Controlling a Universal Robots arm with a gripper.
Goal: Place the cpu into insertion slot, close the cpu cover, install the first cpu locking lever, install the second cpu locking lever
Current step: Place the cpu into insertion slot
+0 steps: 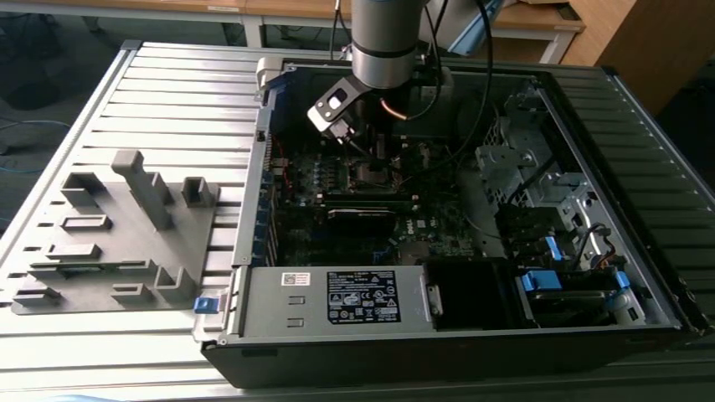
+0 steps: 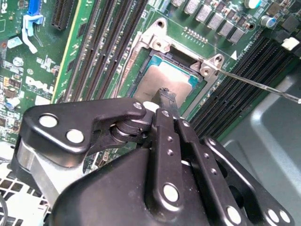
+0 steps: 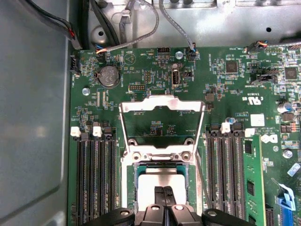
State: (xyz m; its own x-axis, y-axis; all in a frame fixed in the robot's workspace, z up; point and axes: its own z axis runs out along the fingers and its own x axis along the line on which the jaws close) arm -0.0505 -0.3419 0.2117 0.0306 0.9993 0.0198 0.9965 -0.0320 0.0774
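- Black linkage of the gripper (image 2: 167, 96) sits closest in the second wrist view. Its two fingers are pressed together with no gap at the tips and nothing clamped between them.
- In the exterior view the arm (image 1: 386, 42) comes down from the top edge into an open computer case (image 1: 447, 343). The wrist points downward, and the gripper (image 1: 374, 155) is over the middle of the green motherboard (image 3: 225, 94).
- The case lies on its side on a ribbed metal table (image 1: 167, 92). A grey moulded fixture (image 1: 112, 243) stands on the table at the exterior view's left, and wooden furniture (image 1: 625, 33) is behind.
- A white-labelled metal box (image 1: 335, 297) occupies the near edge of the case.
- The cpu (image 3: 160, 176) lies flat in the insertion slot (image 3: 137, 175), grey top up, between banks of black memory slots (image 3: 94, 179).
- The closed fingertips (image 3: 164, 190) are directly over the cpu's top. They seem to touch it, though contact is hard to confirm.
- The cpu cover (image 3: 162, 104) is open, tipped back from the socket, with the board visible through its window. It is apart from the gripper.
- A thin lever rod (image 2: 256, 84) runs out from the socket corner across the memory slots.
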